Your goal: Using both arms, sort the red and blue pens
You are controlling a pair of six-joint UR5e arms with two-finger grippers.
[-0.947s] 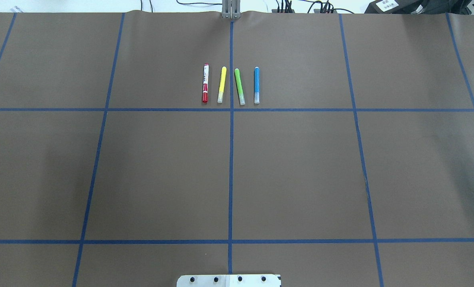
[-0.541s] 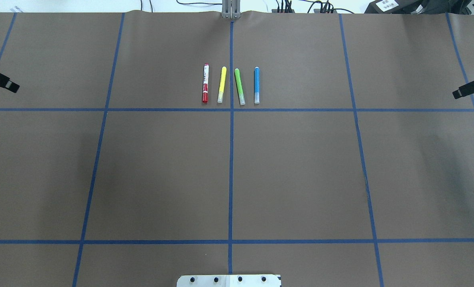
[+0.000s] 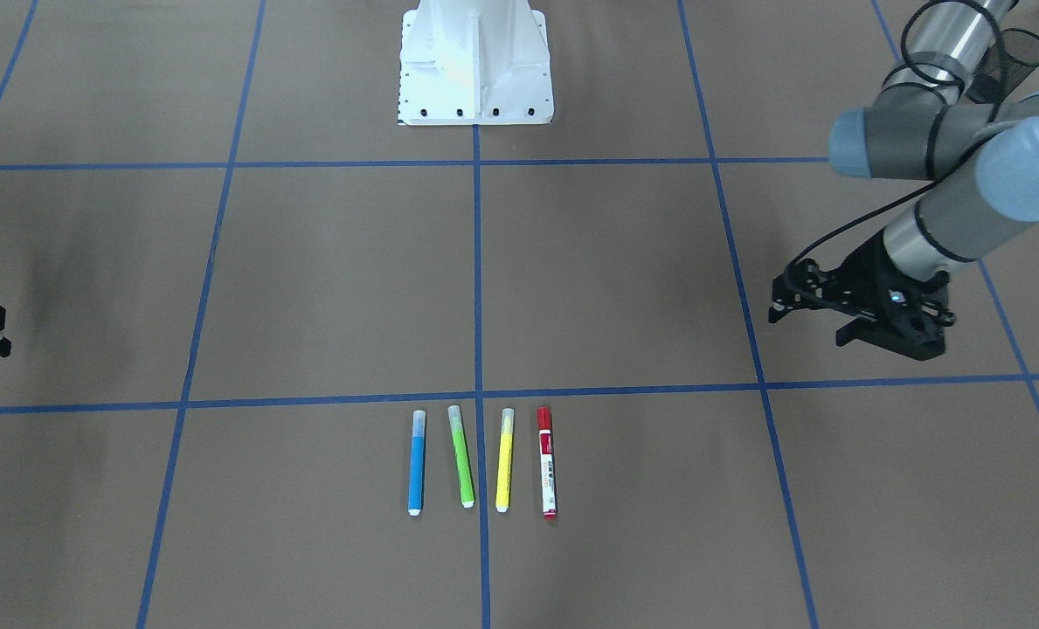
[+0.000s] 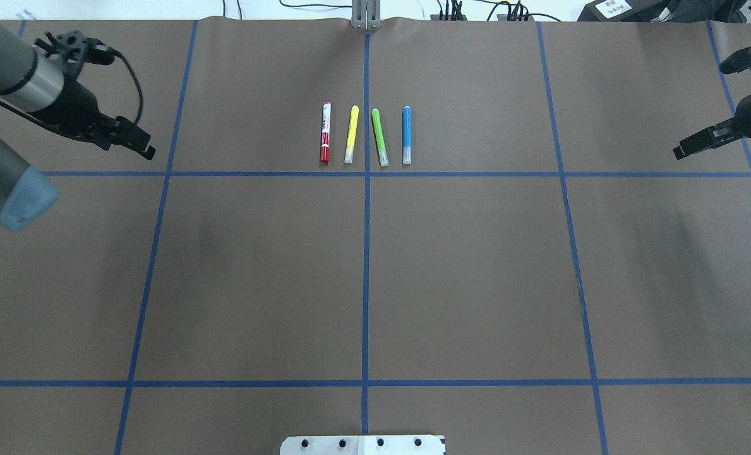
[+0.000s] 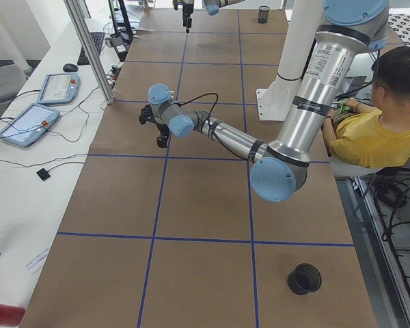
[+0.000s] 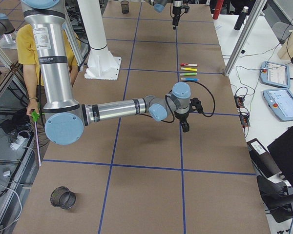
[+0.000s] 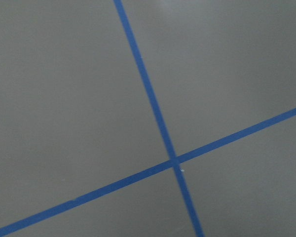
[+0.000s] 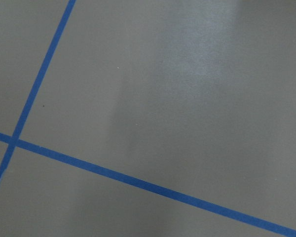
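The left gripper point(image 3: 806, 321) is held over the bare table point(image 4: 476, 284) with its fingers spread and empty. The right gripper point(image 4: 679, 151) is seen edge-on, so its spread cannot be told. Well apart from both, the red marker point(image 4: 325, 133) and blue highlighter point(image 4: 406, 134) are laid at the ends of a row, with the yellow highlighter point(image 4: 352, 134) and green highlighter point(image 4: 379, 137) between them.

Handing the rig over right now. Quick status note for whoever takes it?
Left claw: open, empty, above the table on the robot's left side.
Right claw: empty, out on the right side; open or shut unclear.
Red marker and blue highlighter lie at opposite ends of a four-pen row, with the yellow highlighter and green highlighter between them.
Done: nothing sorted.
Left: pick up red and blue and sort them.
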